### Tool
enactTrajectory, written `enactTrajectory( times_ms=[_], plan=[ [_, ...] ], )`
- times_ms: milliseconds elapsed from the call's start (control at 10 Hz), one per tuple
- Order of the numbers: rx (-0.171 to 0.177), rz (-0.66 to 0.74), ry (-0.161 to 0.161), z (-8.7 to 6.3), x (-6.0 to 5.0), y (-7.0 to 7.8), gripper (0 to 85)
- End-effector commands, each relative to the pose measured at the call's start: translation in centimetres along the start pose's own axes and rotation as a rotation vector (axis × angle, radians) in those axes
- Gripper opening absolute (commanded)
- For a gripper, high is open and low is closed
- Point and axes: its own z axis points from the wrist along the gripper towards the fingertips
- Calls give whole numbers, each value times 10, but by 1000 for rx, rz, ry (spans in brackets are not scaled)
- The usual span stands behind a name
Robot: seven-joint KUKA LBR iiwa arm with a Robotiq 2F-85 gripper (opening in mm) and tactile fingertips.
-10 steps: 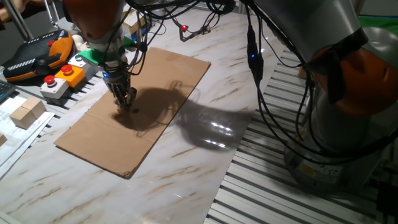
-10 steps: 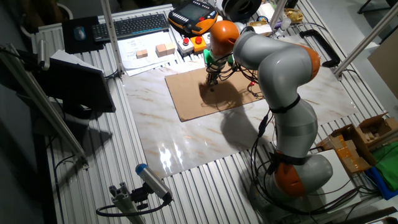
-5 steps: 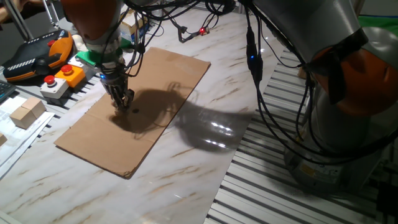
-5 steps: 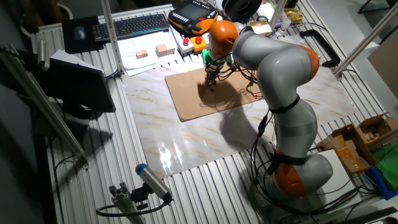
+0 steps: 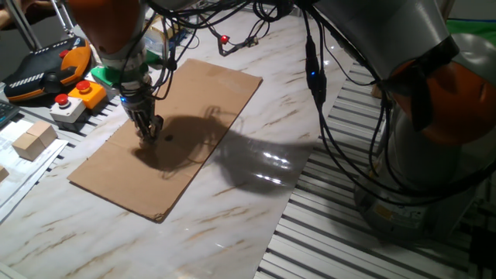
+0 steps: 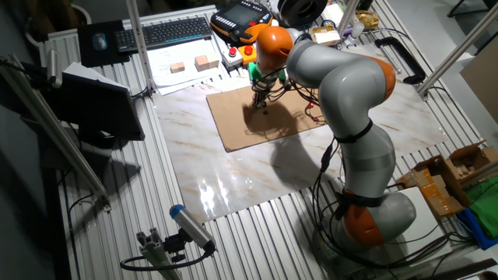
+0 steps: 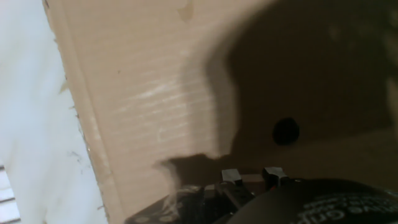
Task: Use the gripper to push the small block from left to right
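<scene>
on the cardboard sheet (image 5: 194,116), near its left part, we see the gripper (image 5: 149,133) standing tip-down with its fingertips (image 7: 231,176) drawn close together, just beside a small dark spot (image 5: 168,139). we find no small block at the fingers in any view; whether that dark spot is the block or only a hole, we cannot tell. two pale wooden blocks (image 6: 192,64) lie well apart, off the sheet. we judge the push unfinished, with most of the rightward travel left.
</scene>
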Motion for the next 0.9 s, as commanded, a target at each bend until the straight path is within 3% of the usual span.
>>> enactTrajectory(
  times_ms=[0, 800],
  plan=[
    [-1, -1, 0, 1, 1, -1, 10],
    [-1, -19, 2, 1, 20, -5, 10]
  ],
)
